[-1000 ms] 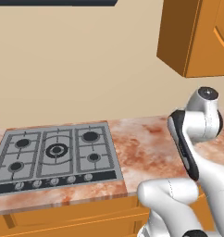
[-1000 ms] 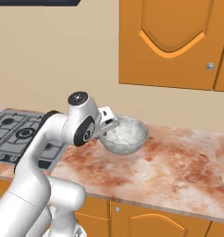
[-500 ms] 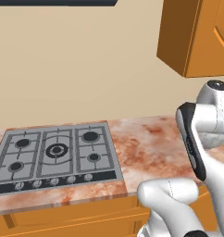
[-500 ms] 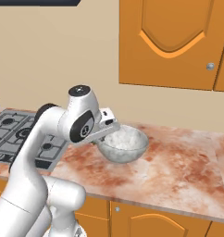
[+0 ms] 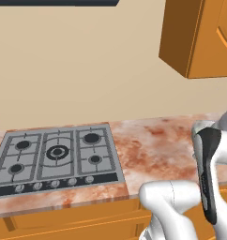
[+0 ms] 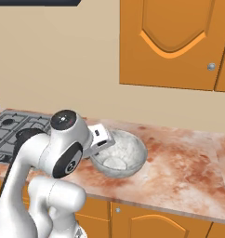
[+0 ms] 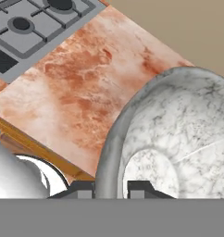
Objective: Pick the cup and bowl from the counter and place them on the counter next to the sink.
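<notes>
Hand view: the gripper (image 7: 110,189) is seen clamped narrowly on the rim of the bowl (image 7: 178,134), one finger inside, one outside. The bowl is held above the counter (image 6: 179,162), beyond the stove (image 7: 35,23). Level carriage is advised; tilting risks slippage.

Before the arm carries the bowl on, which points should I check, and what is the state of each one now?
1. Gripper closed on the bowl rim: ok, one finger on each side of it.
2. Bowl lifted off the counter: looks ok in the right base view.
3. Bowl level: not ok, it tilts.
4. Bowl empty: ok.
5. Sink in sight: cannot tell.
6. Stove away from the bowl: ok.
</notes>
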Robot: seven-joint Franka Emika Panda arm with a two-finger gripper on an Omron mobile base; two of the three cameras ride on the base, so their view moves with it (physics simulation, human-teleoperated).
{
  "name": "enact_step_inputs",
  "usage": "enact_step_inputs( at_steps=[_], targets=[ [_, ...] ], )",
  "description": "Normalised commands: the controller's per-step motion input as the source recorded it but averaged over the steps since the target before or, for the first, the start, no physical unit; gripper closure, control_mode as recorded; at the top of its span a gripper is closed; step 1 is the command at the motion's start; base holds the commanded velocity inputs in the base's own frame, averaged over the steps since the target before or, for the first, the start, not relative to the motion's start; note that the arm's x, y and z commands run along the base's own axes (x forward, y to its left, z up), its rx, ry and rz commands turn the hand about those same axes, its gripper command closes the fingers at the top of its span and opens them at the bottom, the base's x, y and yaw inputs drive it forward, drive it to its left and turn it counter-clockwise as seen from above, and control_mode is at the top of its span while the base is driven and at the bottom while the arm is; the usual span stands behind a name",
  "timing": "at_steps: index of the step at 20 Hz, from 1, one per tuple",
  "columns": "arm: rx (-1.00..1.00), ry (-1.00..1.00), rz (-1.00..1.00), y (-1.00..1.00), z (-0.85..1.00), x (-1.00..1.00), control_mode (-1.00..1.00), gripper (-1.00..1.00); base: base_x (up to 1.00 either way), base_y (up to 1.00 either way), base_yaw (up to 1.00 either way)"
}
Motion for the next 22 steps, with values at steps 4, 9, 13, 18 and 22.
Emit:
enact_step_inputs(
  at_steps=[4, 9, 13, 18, 22],
  targets=[
    [0.00, -0.15, 0.02, 0.18, 0.10, -0.73, -1.00, 1.00, 0.00, 0.00, 0.00],
    [-0.02, -0.03, 0.02, 0.21, 0.10, -0.59, -1.00, 1.00, 0.00, 0.00, 0.00],
    [-0.03, -0.02, 0.05, 0.30, 0.01, -0.43, -1.00, 1.00, 0.00, 0.00, 0.00],
    [-0.01, -0.02, 0.04, 0.15, 0.00, -0.23, -1.00, 1.00, 0.00, 0.00, 0.00],
    [0.00, 0.00, 0.00, 0.00, 0.00, 0.00, -1.00, 1.00, 0.00, 0.00, 0.00]
  ],
)
